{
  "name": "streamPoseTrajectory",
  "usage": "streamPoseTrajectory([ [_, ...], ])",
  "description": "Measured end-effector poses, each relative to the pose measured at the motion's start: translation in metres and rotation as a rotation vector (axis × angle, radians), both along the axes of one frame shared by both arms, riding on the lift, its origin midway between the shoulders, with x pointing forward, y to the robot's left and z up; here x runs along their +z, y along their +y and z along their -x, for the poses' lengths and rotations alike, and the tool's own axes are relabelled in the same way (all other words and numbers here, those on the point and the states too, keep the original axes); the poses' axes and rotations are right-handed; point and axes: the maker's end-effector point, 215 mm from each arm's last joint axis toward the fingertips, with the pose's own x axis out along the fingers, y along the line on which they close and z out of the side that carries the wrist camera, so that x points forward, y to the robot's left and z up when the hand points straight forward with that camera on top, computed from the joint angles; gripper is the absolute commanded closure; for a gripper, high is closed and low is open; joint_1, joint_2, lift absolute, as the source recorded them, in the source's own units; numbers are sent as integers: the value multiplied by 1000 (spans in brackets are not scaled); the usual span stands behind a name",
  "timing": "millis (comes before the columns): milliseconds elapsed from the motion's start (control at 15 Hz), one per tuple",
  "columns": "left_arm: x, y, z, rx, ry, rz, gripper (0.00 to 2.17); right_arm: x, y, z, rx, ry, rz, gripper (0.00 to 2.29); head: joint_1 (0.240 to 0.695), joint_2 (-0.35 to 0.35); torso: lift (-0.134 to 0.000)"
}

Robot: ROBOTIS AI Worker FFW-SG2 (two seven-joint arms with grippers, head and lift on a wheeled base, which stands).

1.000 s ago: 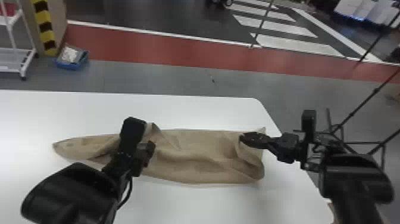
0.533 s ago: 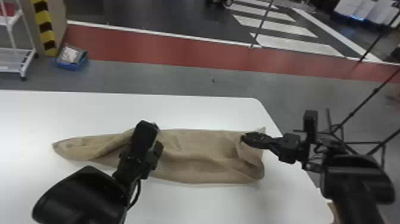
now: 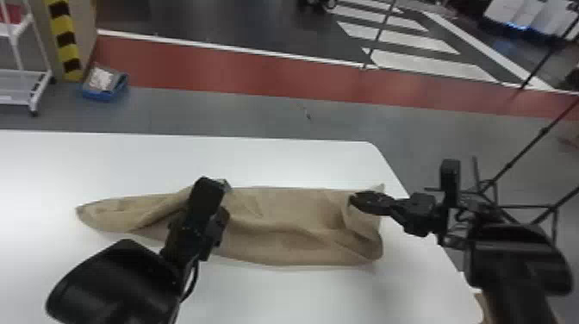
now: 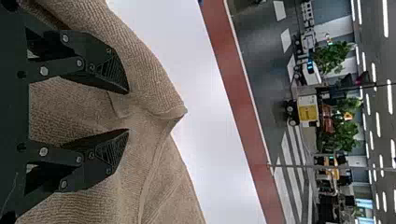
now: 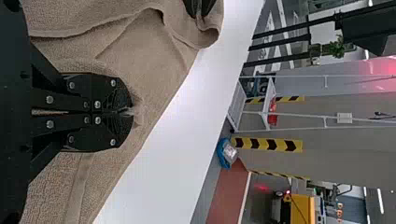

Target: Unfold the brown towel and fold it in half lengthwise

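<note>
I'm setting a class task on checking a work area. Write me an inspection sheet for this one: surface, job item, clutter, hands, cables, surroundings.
Surface: white table, with a rounded far right corner.
Job item: brown towel, lying long across the table, rumpled, its left end narrowing to a point.
Clutter: blue tray with something in it, on the floor beyond the table.
Left hand: open, over the towel's left part.
Right hand: shut on the towel near its right end.
Cables: one black cable, bowed out beside the left arm.
Surroundings: white wheeled rack, red floor strip, black poles at right.
</note>
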Motion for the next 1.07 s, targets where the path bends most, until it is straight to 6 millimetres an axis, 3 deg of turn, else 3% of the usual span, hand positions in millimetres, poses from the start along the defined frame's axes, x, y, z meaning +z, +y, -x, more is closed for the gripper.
streamPoseTrajectory([
  [533,-7,7,2,16,20,-17,880,-1,-1,1,0,3,-1,1153,695,-350,-107],
  [733,-6,7,2,16,19,-16,836,0,-3,1,-1,3,2,1153,695,-350,-107],
  [800,-6,6,2,16,17,-15,674,0,-4,1,-2,4,2,1153,695,-350,-107],
  [1067,-2,4,2,15,13,-3,674,-2,-5,2,-3,7,2,1153,695,-350,-107],
])
